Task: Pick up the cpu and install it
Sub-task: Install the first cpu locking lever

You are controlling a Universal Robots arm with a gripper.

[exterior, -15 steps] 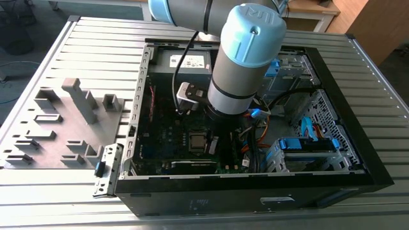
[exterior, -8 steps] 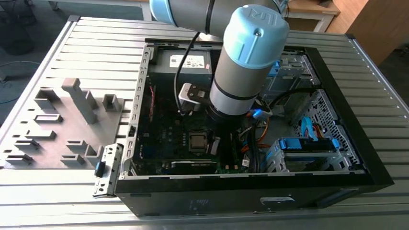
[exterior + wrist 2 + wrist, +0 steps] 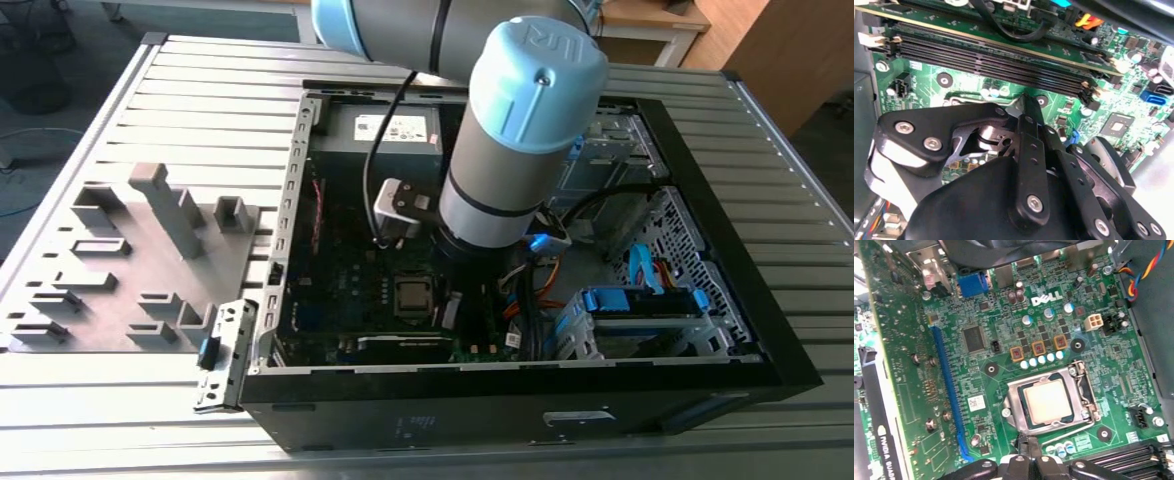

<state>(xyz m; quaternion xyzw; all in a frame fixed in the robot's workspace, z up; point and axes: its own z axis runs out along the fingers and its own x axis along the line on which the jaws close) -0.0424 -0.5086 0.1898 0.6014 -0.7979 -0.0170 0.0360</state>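
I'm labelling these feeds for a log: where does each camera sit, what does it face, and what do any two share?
Exterior view: off the arm, above the table, looking down into the open black computer case; the grey-and-blue arm shows.
First wrist view: on the arm, facing the green motherboard and the silver-grey square cpu in its socket; pincer tips show.
Second wrist view: on the arm, behind the black pincer, facing the board.
Both wrist views share motherboard and pincer.

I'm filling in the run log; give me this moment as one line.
gripper: over motherboard, fingers together | small silver-grey square cpu: seated in metal socket frame | open black computer case: on table
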